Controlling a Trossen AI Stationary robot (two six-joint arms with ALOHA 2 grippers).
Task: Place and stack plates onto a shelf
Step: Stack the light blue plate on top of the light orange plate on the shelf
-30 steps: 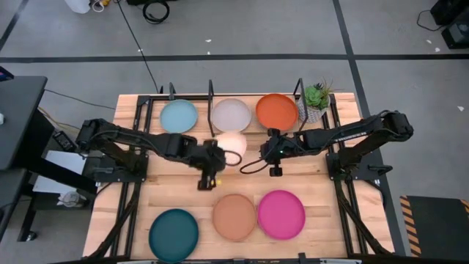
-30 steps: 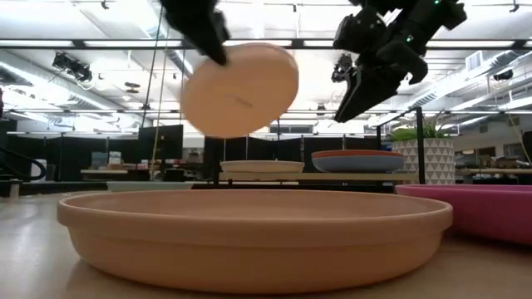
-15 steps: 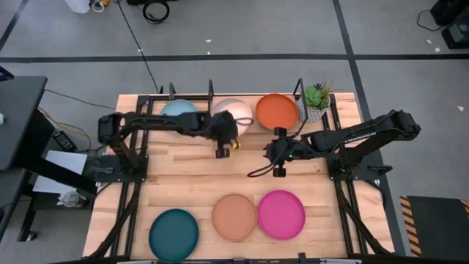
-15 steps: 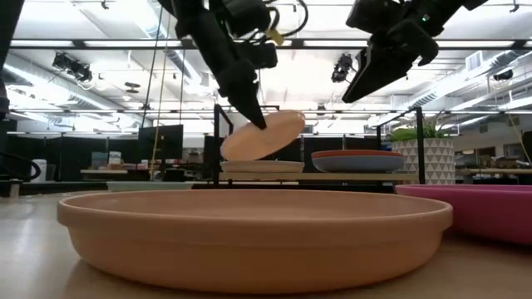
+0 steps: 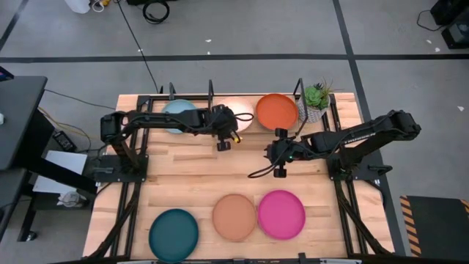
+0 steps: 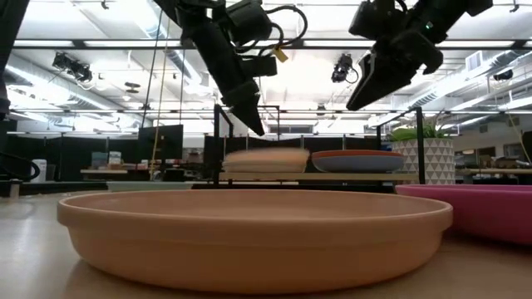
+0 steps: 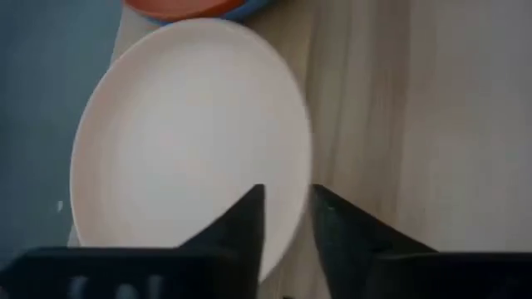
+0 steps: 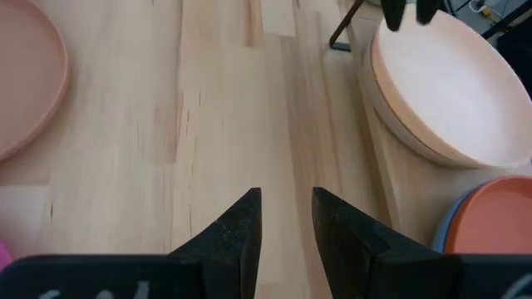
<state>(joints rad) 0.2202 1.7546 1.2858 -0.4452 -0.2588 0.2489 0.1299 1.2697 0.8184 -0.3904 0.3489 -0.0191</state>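
Note:
A pale peach plate (image 5: 238, 114) lies flat on a grey plate in the middle bay of the black rod shelf (image 5: 211, 91). It also shows in the low view as the pale peach plate (image 6: 264, 156). My left gripper (image 5: 223, 139) hangs just above that plate's near rim, its fingers a narrow gap apart, touching nothing (image 6: 255, 126) (image 7: 287, 220). A light blue plate (image 5: 176, 111) fills the left bay. An orange plate (image 5: 277, 111) sits on a blue one in the right bay. My right gripper (image 5: 277, 165) hovers over bare table, narrowly open (image 8: 287, 220).
Near the table's front edge lie a teal plate (image 5: 174, 235), a tan plate (image 5: 234, 217) and a pink plate (image 5: 281, 214). A small potted plant (image 5: 316, 97) stands by the shelf's right end. Bare wood lies between the shelf and the front plates.
My left gripper carried the pale peach plate from the table's middle toward the far edge and down to the shelf's middle bay. The plate went from steeply tilted to flat on the grey plate. The gripper has let go and stands just above its near rim.

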